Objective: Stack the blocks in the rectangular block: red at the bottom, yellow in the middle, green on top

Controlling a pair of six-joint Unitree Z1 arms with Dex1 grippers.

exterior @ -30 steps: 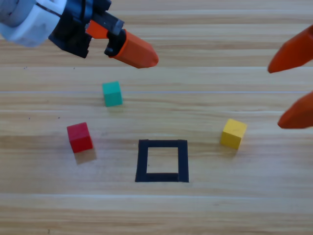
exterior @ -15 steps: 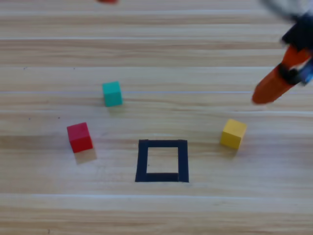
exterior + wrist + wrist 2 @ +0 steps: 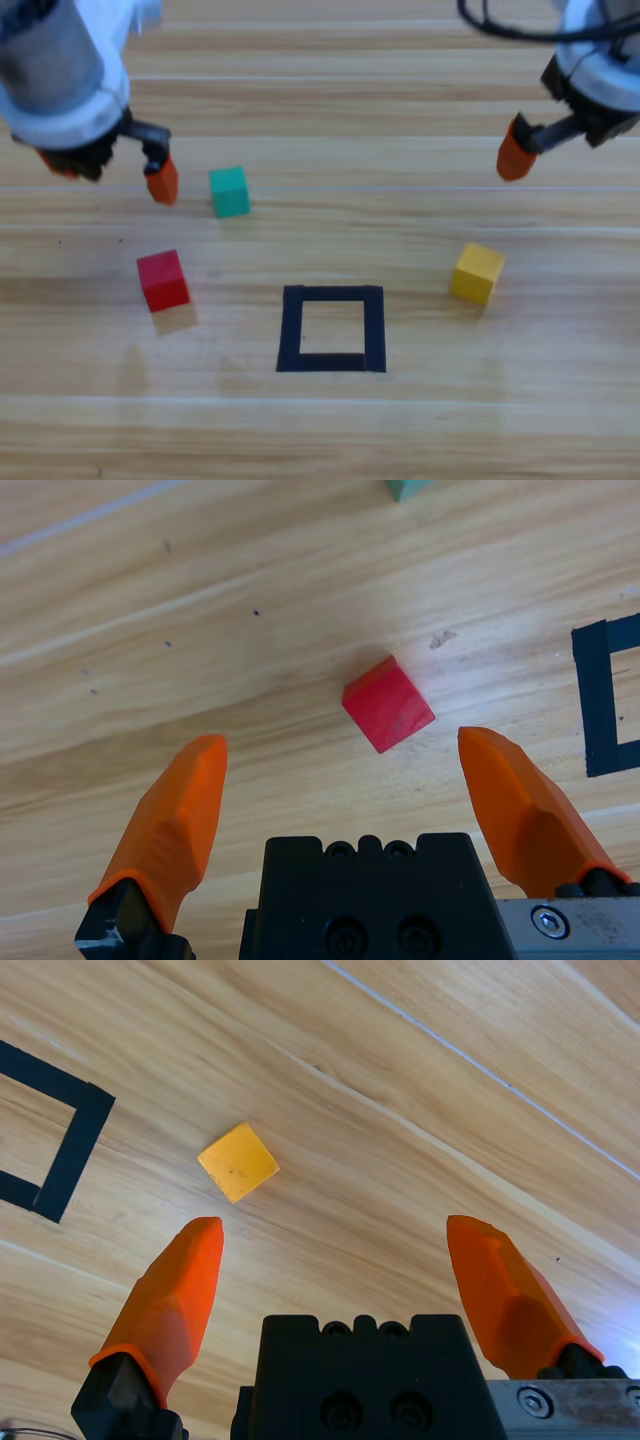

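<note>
The red cube (image 3: 163,280) lies left of the black tape square (image 3: 331,294), which has nothing inside it. The green cube (image 3: 230,191) sits farther back, and the yellow cube (image 3: 477,272) lies right of the square. My left gripper (image 3: 106,175) hangs open above the table, just behind the red cube and left of the green one. In its wrist view the red cube (image 3: 388,705) shows ahead between the jaws of the left gripper (image 3: 345,740). My right gripper (image 3: 560,145) is open behind the yellow cube. The yellow cube (image 3: 238,1161) shows ahead of the right gripper (image 3: 335,1230).
The wooden table (image 3: 330,430) holds only the three cubes and the tape square. A corner of the square (image 3: 600,700) shows at the right edge of the left wrist view and another part of the square (image 3: 70,1150) at the left edge of the right wrist view.
Both arms have swung in from the edges and now point down at the table, the left behind the red cube, the right behind the yellow one. The cubes have not moved.
</note>
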